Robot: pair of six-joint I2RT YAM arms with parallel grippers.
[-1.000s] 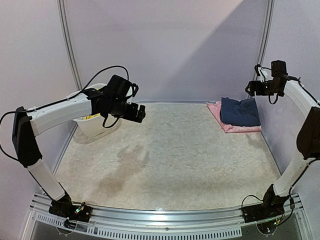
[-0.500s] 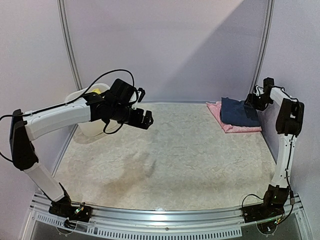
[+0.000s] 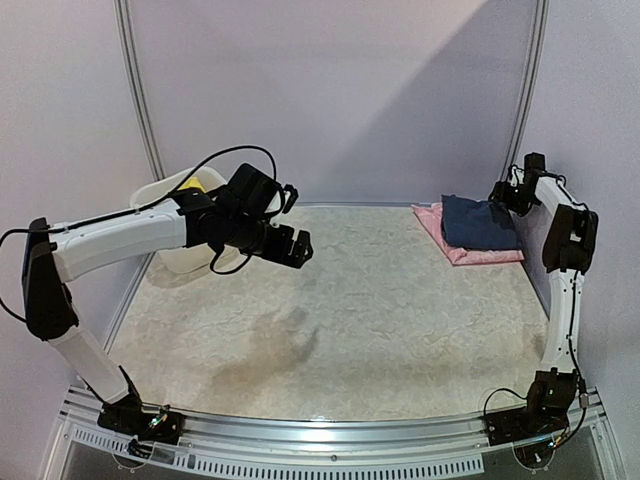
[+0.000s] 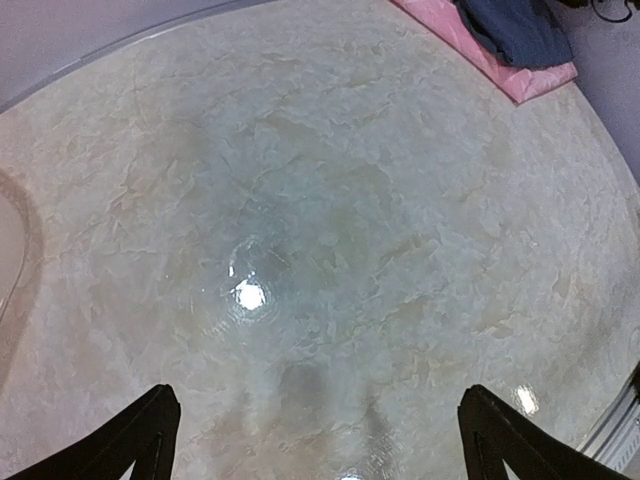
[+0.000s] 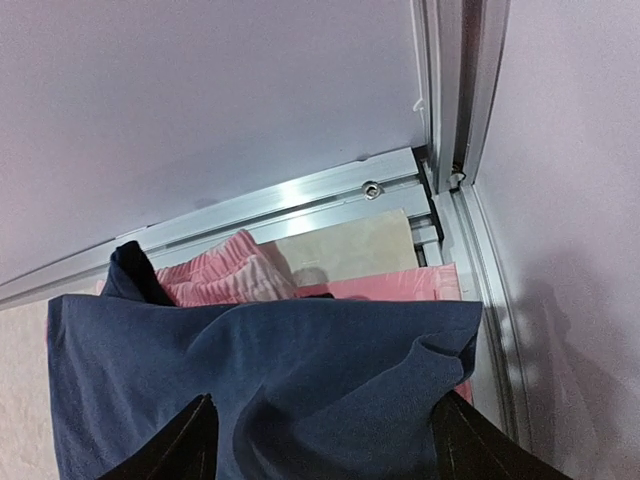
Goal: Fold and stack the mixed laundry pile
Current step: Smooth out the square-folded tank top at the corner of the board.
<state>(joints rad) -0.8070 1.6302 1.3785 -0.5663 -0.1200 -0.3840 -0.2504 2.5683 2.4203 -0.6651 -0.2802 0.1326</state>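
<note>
The table, a pale marbled surface, ran from the near rail to the far wall. The left arm rose from its base at the near left corner and reached across toward the middle, with its wrist hanging above the left half of the table. The right arm stood almost straight up along the right wall, and its forearm bent over toward the far right corner.

A white tub sat in the far left corner, partly hidden behind the left arm. The folded garments lay in the far right corner. There the navy top rested on the pink piece, whose edges showed beyond it on the left and near sides. In the right wrist view the navy cloth lay in soft creases, and a ruffled pink band showed past it toward the far wall's metal rail. The yellow piece showed just above the rim of the tub, inside it.

The left gripper hung well above the table, right of the tub and well apart from the folded stack. Its fingers stood wide apart, with bare table showing between them in the left wrist view. The right gripper was at the right end of the navy top, close over it. Its fingertips were spread apart with navy cloth spanning the gap between them. Whether they touched the cloth could not be told.
</note>
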